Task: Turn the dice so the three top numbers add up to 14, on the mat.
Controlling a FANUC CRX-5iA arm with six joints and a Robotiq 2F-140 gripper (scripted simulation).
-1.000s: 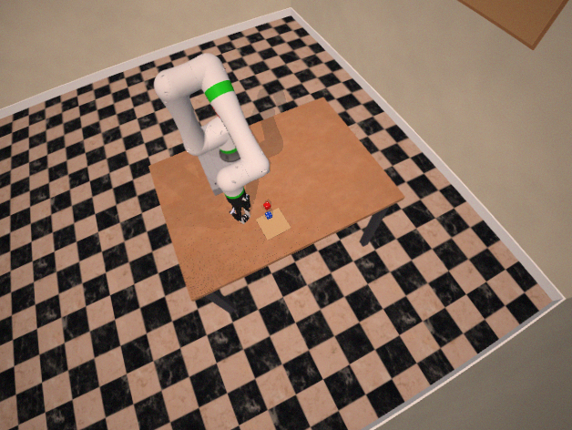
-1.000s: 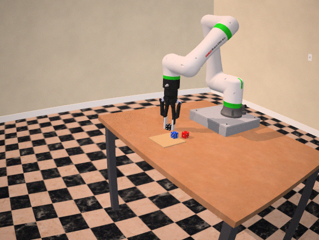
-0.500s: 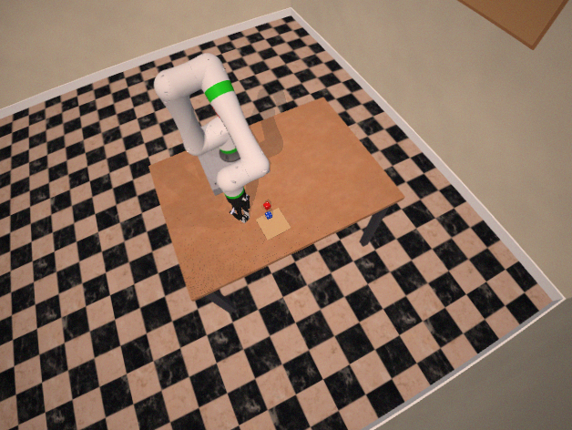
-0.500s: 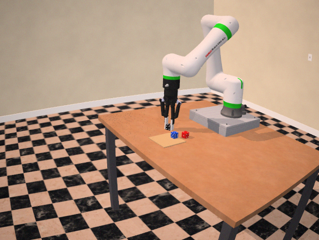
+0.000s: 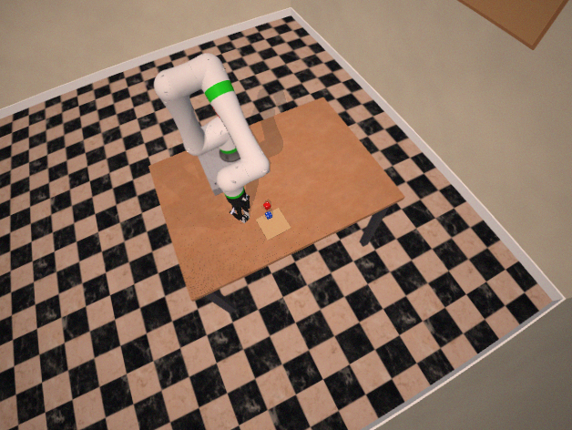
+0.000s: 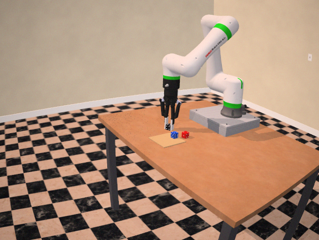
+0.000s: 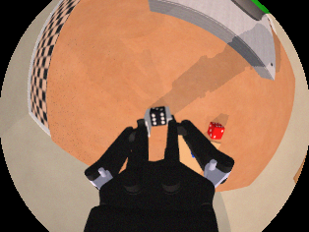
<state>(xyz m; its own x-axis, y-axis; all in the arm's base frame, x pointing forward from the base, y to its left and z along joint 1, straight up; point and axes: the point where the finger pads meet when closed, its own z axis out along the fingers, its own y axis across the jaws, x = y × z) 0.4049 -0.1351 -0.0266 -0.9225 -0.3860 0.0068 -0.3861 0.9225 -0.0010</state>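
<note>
In the exterior view, the gripper [image 5: 239, 216] [image 6: 168, 126] [image 7: 158, 118] is pointed downward left of the dice on the mat side, and the black die [image 6: 167, 126] [image 7: 158, 116] is grasped between its fingertips. Six white pips are shown on the die's upward face near the middle of the wrist view. Whether its underside is touching the surface [image 5: 323, 152] [image 6: 219, 159] [image 7: 108, 74] cannot be told. In the exterior view, the blue die [image 5: 268, 215] [image 6: 174, 135] is seen just right of the fingertips, resting on the tan mat [image 5: 275, 226] [image 6: 164, 142] [image 7: 186, 153]; in the wrist view it is mostly hidden behind a finger. The red die [image 5: 267, 205] [image 6: 185, 134] [image 7: 216, 131] is placed on the bare surface beside the mat, right of center in the wrist view. The mat is laid flat, below center in the top view. The white arm [image 5: 240, 125] [image 6: 206, 49] is mounted on a gray base plate [image 5: 208, 170] [image 6: 198, 112] [image 7: 207, 20], seen right of center in the exterior view.
</note>
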